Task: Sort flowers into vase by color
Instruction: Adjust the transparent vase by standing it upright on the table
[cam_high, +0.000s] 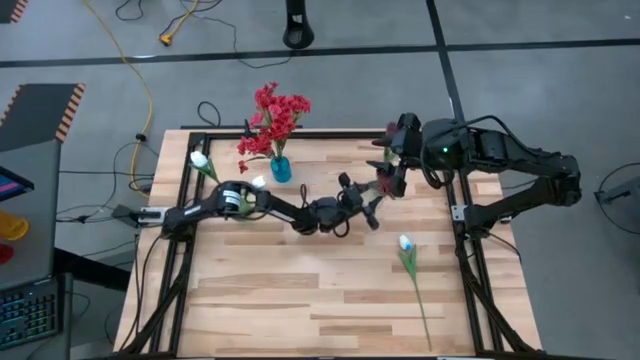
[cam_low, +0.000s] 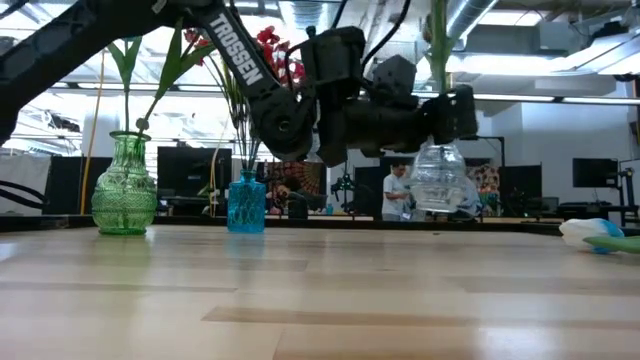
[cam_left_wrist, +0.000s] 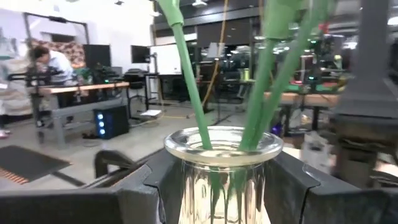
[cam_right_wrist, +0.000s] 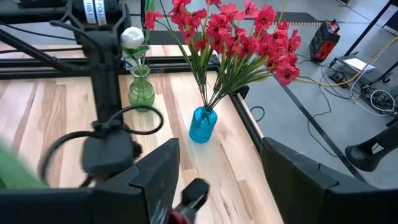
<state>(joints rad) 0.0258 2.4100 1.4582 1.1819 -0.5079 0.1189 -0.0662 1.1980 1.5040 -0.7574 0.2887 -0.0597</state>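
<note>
One white tulip on a long thin green stem lies flat on the pale wooden desk, on its near right part. It is the only flower not yet in a vase. Two other white tulips stand in the green ribbed glass vase at the far left. Just right of that vase, the bright red clustered blossoms fill the small blue glass vase.

The clear glass vase at the far right already has green stems in it, though their blossoms cannot be made out. The left tool reaches across the desk and grasps this vase, one finger pressed to either side of it. The right tool hovers over the same vase with its fingers part open.

The step in hand looks like moving the clear vase, with the left tool carrying it. The lying tulip is well apart from both tools, nearer and to the right of them. The next move probably calls for the right tool to come near and down, close on the thin stem, then carry it across to the green vase.
</note>
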